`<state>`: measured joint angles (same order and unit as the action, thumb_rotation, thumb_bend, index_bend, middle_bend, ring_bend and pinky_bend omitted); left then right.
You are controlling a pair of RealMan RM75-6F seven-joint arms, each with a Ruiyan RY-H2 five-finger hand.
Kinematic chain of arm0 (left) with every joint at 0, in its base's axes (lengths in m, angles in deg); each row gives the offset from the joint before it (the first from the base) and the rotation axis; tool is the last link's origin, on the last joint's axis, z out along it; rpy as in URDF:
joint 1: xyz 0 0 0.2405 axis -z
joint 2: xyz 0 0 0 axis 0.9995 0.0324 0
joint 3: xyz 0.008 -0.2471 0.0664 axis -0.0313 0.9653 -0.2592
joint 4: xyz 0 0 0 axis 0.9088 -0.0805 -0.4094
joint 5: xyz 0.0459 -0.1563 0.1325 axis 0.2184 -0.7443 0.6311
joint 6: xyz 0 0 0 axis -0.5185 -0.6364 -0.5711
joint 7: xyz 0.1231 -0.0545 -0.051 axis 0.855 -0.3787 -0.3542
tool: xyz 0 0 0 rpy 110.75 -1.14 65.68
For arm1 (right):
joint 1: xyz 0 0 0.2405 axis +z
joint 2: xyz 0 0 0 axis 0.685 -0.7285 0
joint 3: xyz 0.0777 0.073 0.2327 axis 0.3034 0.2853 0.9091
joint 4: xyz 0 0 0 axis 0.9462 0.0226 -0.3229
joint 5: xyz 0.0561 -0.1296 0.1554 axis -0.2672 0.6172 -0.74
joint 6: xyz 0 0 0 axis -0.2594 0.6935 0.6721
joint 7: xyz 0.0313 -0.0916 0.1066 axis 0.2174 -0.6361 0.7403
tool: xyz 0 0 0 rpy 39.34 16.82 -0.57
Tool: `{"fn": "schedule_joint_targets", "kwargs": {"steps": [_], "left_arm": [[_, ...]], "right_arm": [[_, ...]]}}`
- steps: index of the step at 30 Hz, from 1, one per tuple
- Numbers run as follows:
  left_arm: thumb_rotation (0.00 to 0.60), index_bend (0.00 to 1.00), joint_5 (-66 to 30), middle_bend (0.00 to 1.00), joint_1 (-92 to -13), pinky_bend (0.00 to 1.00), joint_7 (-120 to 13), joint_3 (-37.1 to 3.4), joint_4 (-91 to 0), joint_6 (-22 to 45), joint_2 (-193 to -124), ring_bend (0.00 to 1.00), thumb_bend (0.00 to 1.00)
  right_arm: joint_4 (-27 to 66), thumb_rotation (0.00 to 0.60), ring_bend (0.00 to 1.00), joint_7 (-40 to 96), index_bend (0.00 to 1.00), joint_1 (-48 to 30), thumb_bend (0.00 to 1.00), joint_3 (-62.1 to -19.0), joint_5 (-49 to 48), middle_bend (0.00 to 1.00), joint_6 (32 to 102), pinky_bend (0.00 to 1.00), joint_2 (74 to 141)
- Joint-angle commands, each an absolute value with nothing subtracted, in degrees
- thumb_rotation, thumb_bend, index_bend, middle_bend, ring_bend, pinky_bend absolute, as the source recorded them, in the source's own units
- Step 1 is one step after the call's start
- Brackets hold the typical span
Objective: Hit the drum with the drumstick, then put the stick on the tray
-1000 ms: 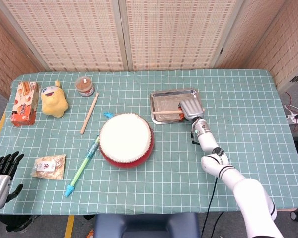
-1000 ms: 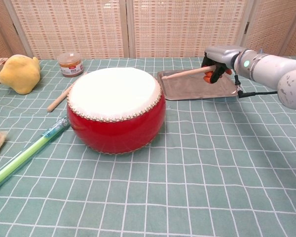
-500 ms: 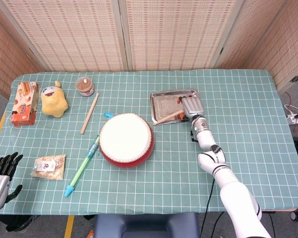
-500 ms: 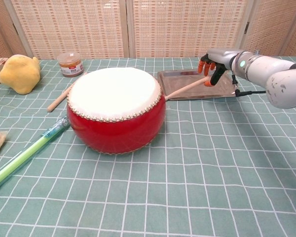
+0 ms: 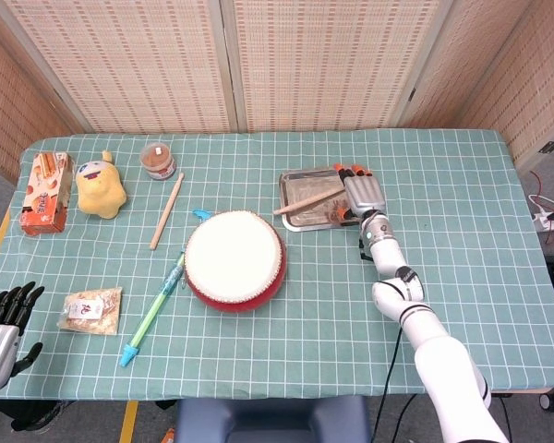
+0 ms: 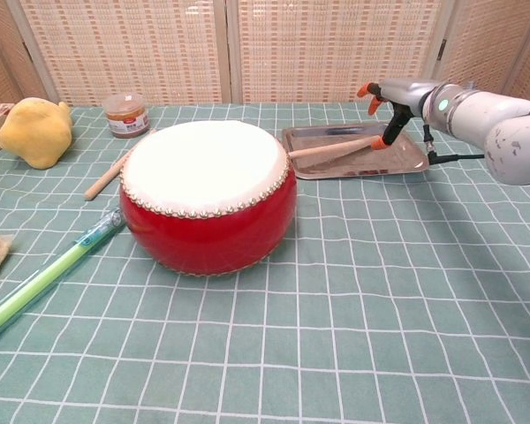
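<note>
Right hand [image 5: 362, 192] has opened since half second ago: fingers spread, lifted above far right of tray [image 5: 291, 177], holding nothing. Drumstick [image 5: 309, 199] released, now lying across tray, butt poking over left rim toward drum [image 5: 234, 259]. Placement looks done. Left hand [image 5: 2, 323] idle, open, near-left corner.

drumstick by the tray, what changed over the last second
The right hand has opened its fingers and drawn back slightly toward the tray's far right corner. The drumstick, gripped a second ago, now lies diagonally in the tray, its tip poking over the left rim; whether a fingertip still touches it is unclear. The drum, the second stick and the left hand stayed put.
</note>
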<state>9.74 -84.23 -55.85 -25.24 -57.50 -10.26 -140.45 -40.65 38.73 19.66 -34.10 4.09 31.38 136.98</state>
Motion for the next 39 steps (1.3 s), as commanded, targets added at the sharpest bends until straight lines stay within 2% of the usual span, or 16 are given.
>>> {"fn": "schedule_joint_targets", "kwargs": {"steps": [1, 5, 10, 13, 18, 26, 29, 34, 39], "left_arm": [[0.6, 0.03, 9.8, 0.0, -84.1, 0.0, -56.2, -25.1, -57.3, -10.3, -140.5, 0.0, 0.25], [0.6, 0.03, 9.8, 0.0, -83.9, 0.0, -56.6, -24.7, -57.0, -10.5, -140.5, 0.0, 0.25], [0.6, 0.03, 10.0, 0.0, -83.2, 0.0, -56.4, -24.1, -57.3, -10.4, -140.8, 0.0, 0.25], [0.6, 0.03, 10.2, 0.0, -82.5, 0.0, -55.8, -23.7, -57.8, -10.1, -140.8, 0.0, 0.25], [0.6, 0.03, 10.1, 0.0, -81.6, 0.0, -54.8, -22.9, -59.0, -9.9, -140.5, 0.0, 0.25], [0.6, 0.03, 10.5, 0.0, -80.7, 0.0, -52.6, -22.6, -61.1, -9.5, -140.3, 0.0, 0.25], [0.6, 0.03, 10.9, 0.0, -80.6, 0.0, -51.8, -22.6, -61.9, -9.8, -140.3, 0.0, 0.25], [0.6, 0.03, 11.6, 0.0, -80.8, 0.0, -51.2, -22.7, -62.8, -10.8, -140.0, 0.0, 0.25], [0.6, 0.03, 12.1, 0.0, -80.8, 0.0, -51.0, -22.8, -63.0, -11.1, -139.8, 0.0, 0.25]], "right_arm": [[-34.2, 0.6, 0.07, 41.3, 0.07, 16.7, 0.27, -36.3, 7.9, 0.18, 38.6, 0.19, 132.9], [-21.8, 0.6, 0.09, 39.0, 0.14, 10.5, 0.27, -38.8, 11.3, 0.18, 49.3, 0.2, 124.9], [4.1, 0.6, 0.1, 28.1, 0.19, 0.4, 0.29, -39.9, 10.1, 0.18, 60.0, 0.21, 109.9], [17.9, 0.6, 0.1, 22.2, 0.19, -4.7, 0.32, -40.5, 8.2, 0.18, 64.3, 0.21, 101.8], [32.8, 0.6, 0.09, 19.2, 0.15, -13.1, 0.32, -43.3, 8.6, 0.17, 72.7, 0.21, 92.5], [41.5, 0.6, 0.02, 21.0, 0.04, -24.3, 0.33, -49.3, 15.1, 0.12, 84.0, 0.15, 86.5], [42.9, 0.6, 0.0, 23.4, 0.0, -27.9, 0.33, -51.7, 17.8, 0.07, 86.9, 0.09, 85.9], [44.5, 0.6, 0.0, 24.9, 0.0, -32.7, 0.33, -54.6, 22.5, 0.0, 91.5, 0.01, 85.2], [45.6, 0.6, 0.0, 24.0, 0.0, -35.3, 0.33, -55.3, 25.3, 0.0, 94.1, 0.0, 84.7]]}}
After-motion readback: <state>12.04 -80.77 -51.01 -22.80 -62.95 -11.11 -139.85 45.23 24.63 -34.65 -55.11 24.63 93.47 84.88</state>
